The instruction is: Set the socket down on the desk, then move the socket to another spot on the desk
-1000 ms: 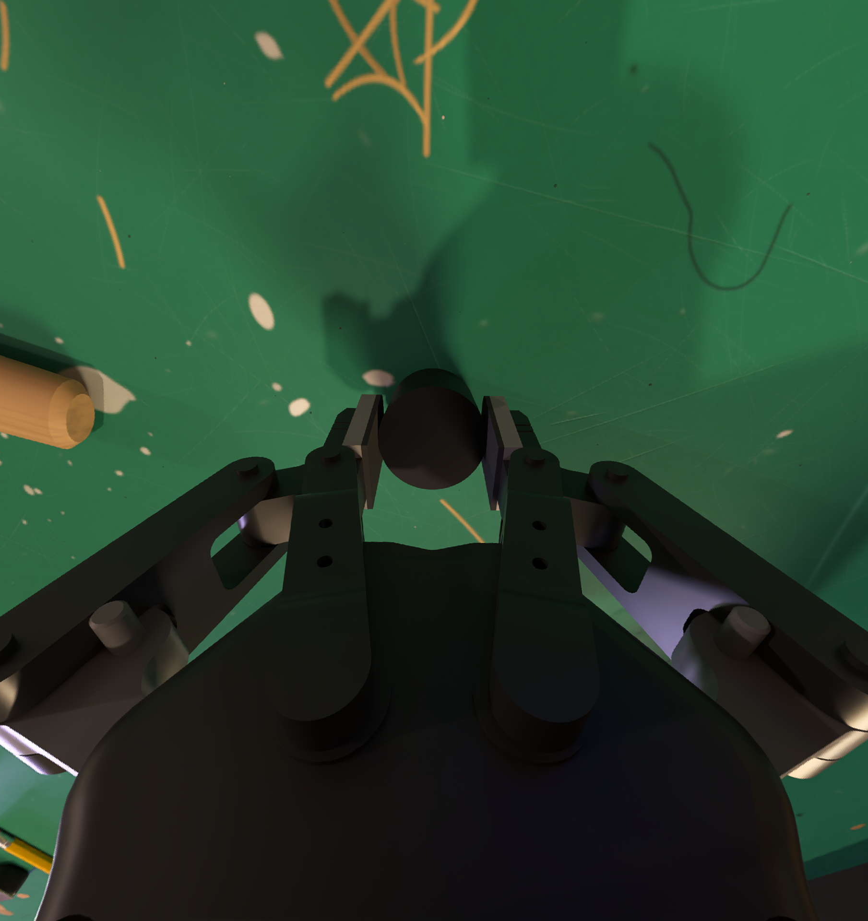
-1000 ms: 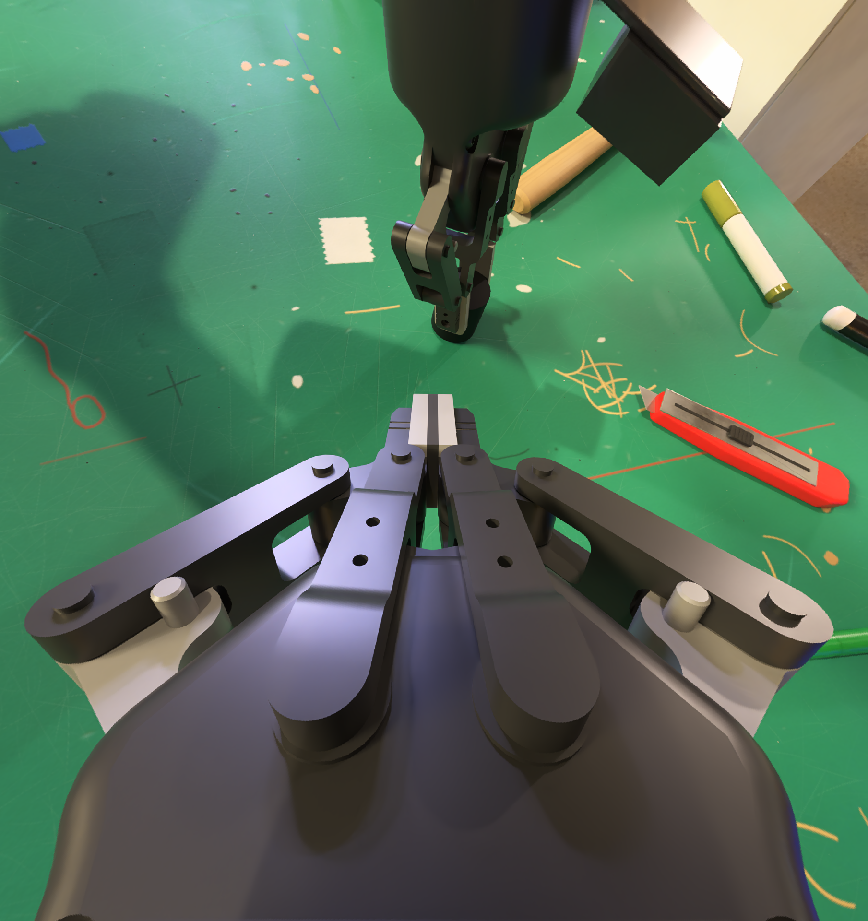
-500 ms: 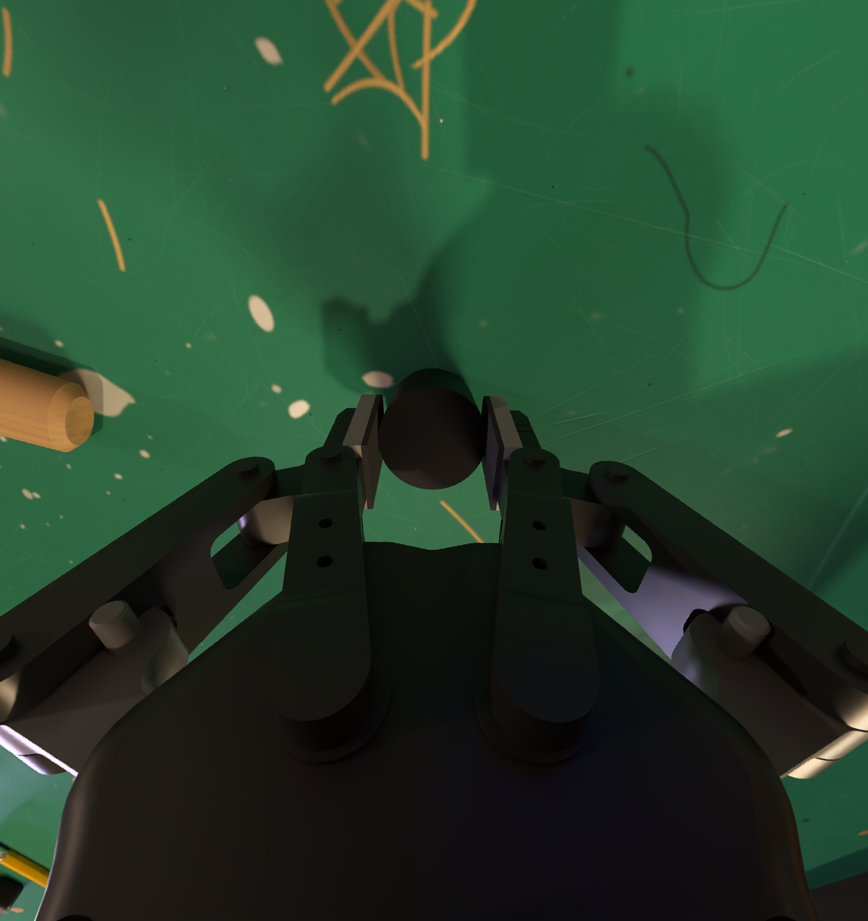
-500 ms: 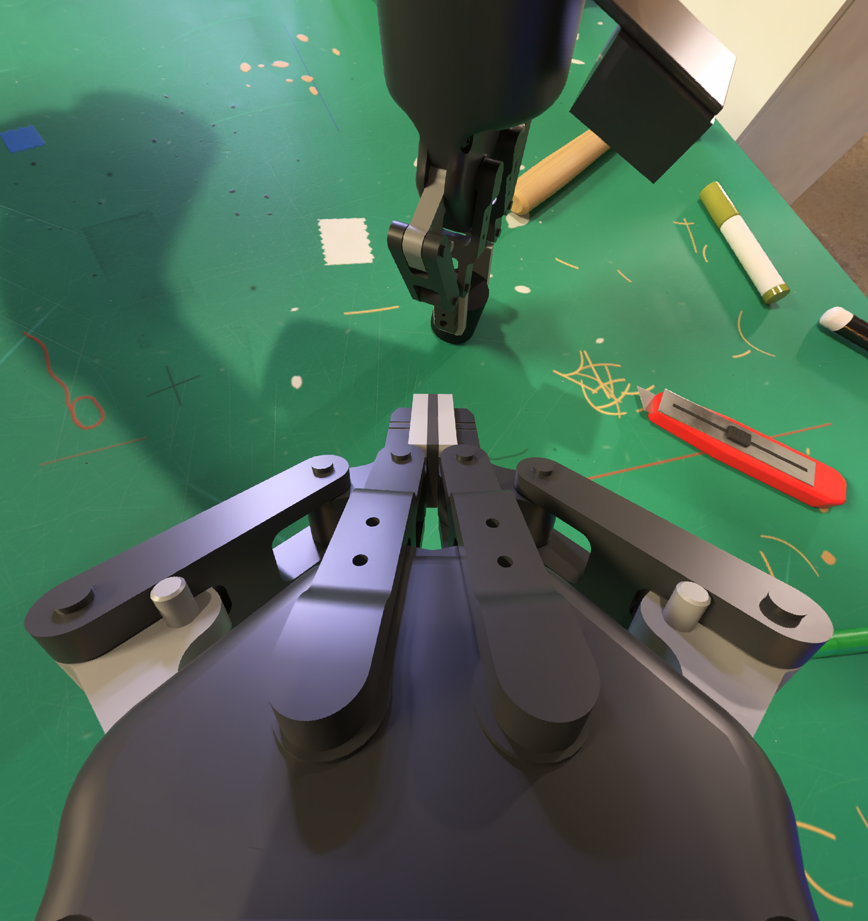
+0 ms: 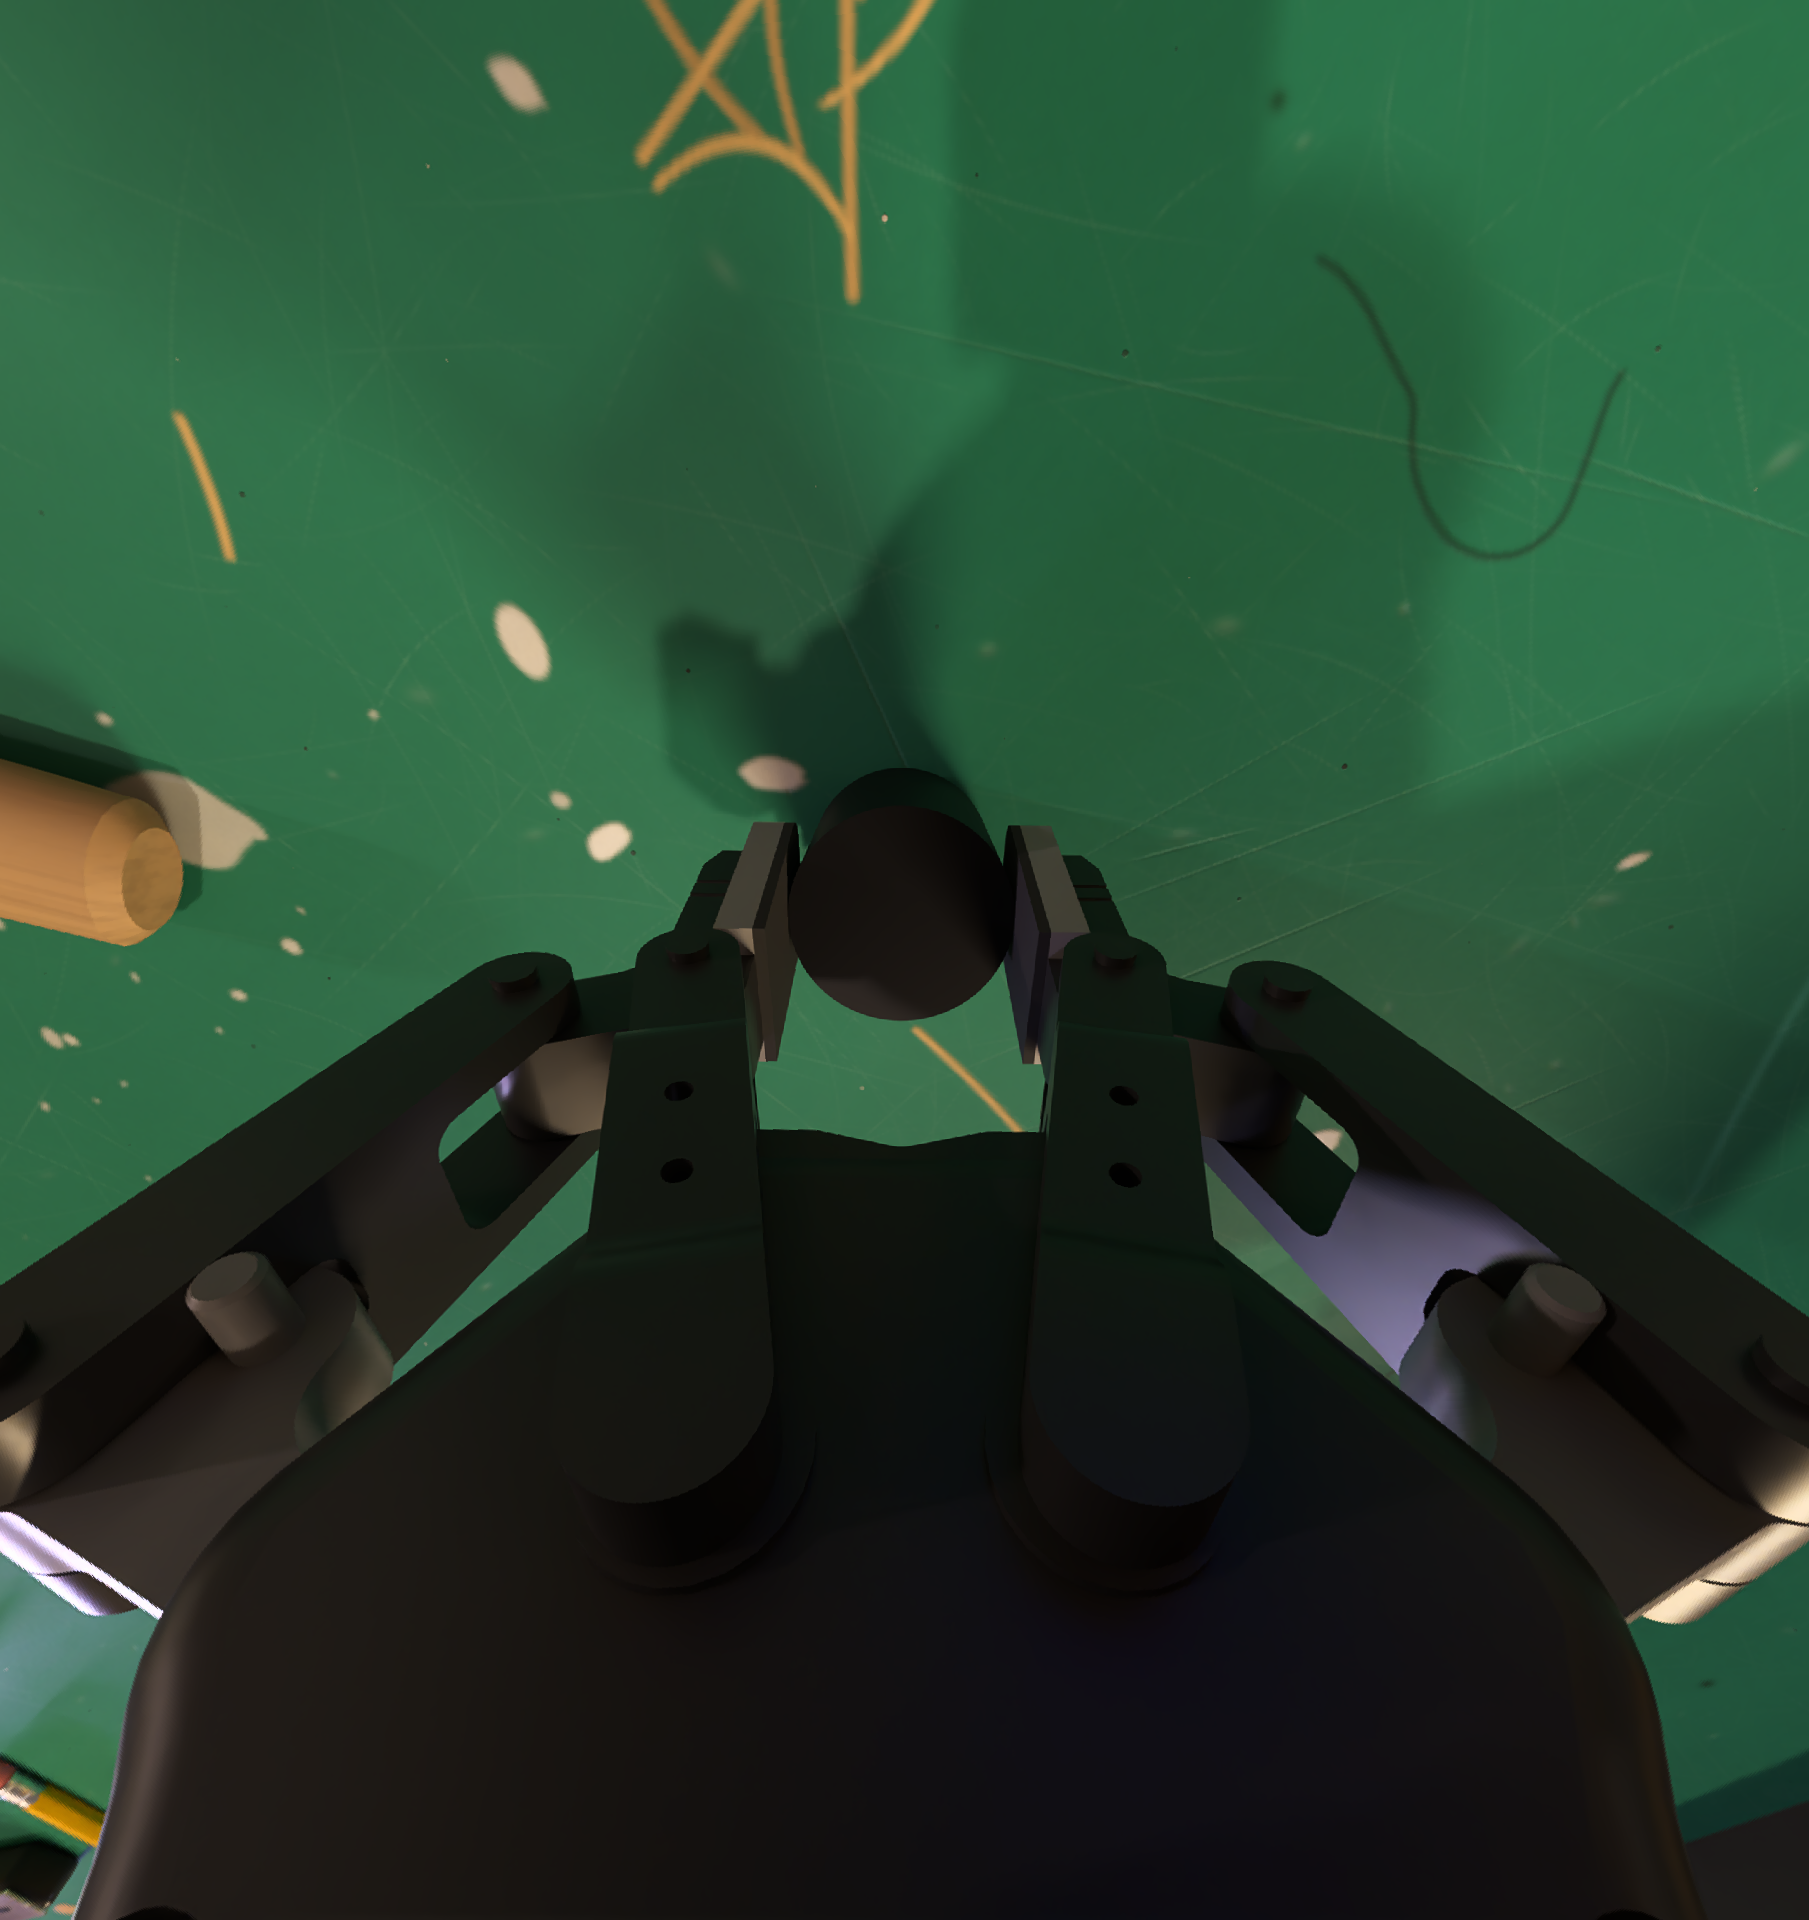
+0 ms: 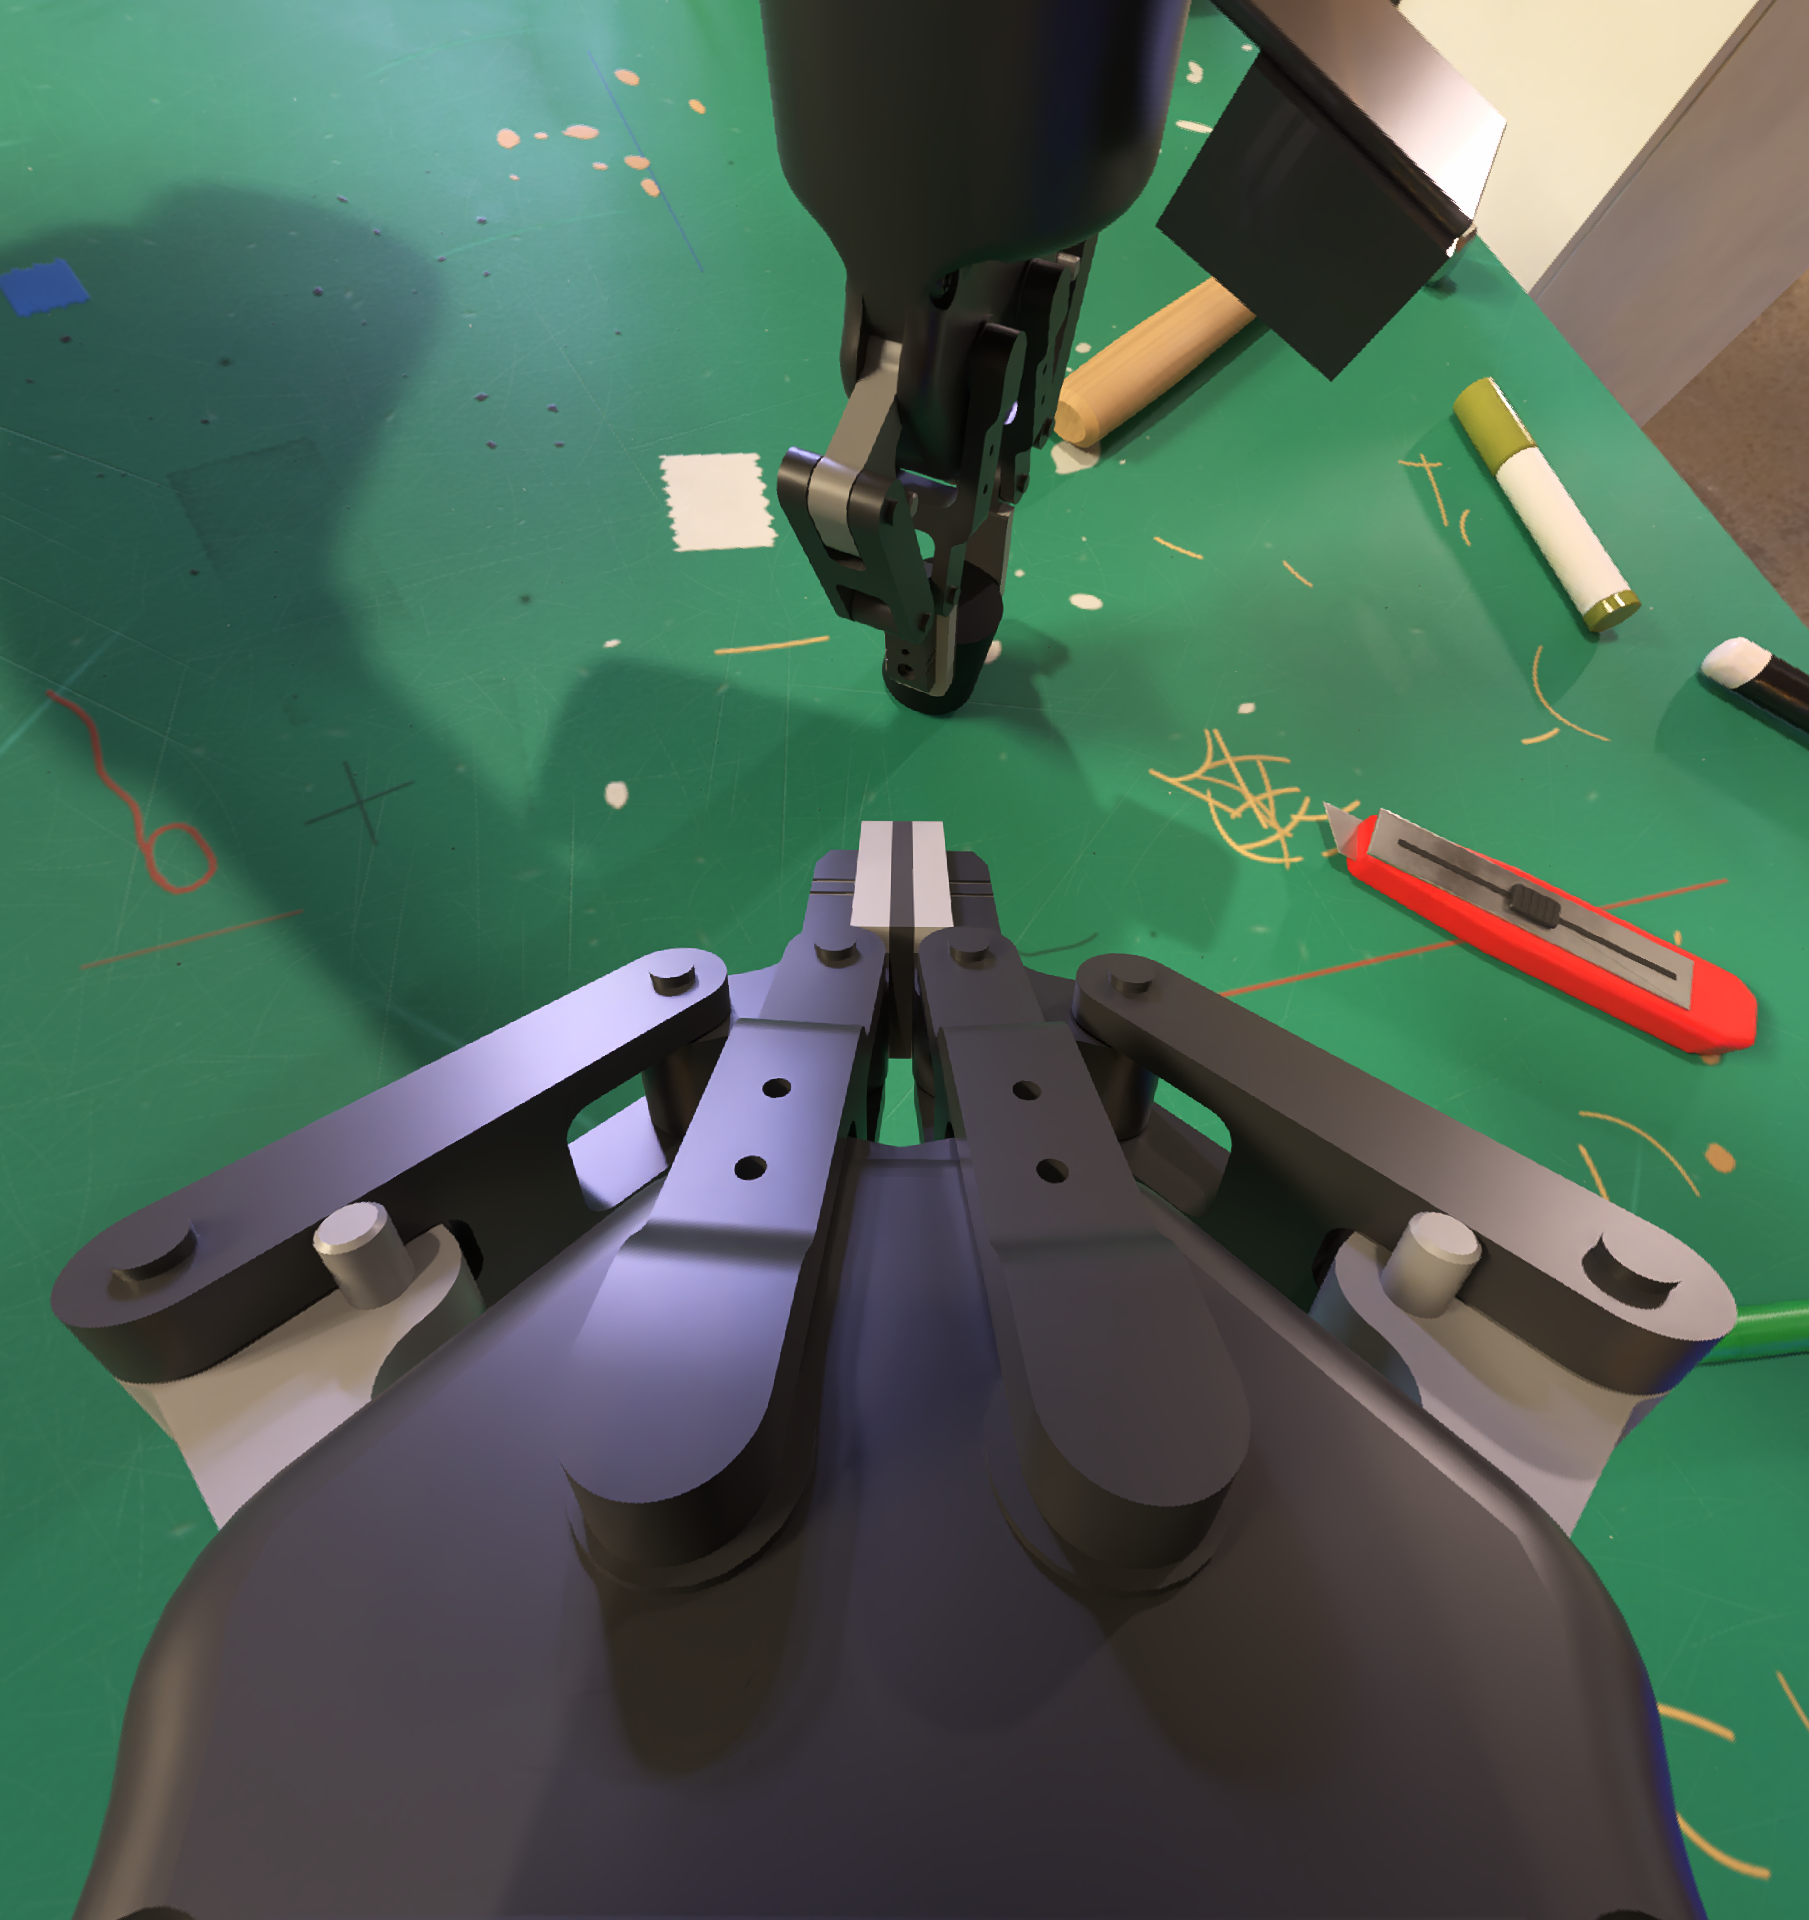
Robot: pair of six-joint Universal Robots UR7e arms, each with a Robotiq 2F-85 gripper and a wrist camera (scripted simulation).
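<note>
The socket (image 5: 900, 904) is a short dark cylinder held between the pads of my left gripper (image 5: 900, 925), which is shut on it. In the right wrist view the left gripper (image 6: 931, 665) points down at the green desk mat (image 6: 360, 1039). The socket's lower end (image 6: 936, 696) is at the mat's surface, and I cannot tell whether it touches. My right gripper (image 6: 900, 873) is shut and empty. It hovers over the mat a short way in front of the left gripper.
A hammer with a wooden handle (image 6: 1139, 364) and dark head (image 6: 1315, 208) lies just behind the left gripper; the handle's end shows in the left wrist view (image 5: 58, 862). A red utility knife (image 6: 1544, 925), two markers (image 6: 1544, 509) (image 6: 1783, 696) and the desk edge are at the right. A pencil (image 5: 43, 1813) lies at lower left.
Almost nothing. The left gripper with the socket has drifted very slightly. The right gripper has not moved.
</note>
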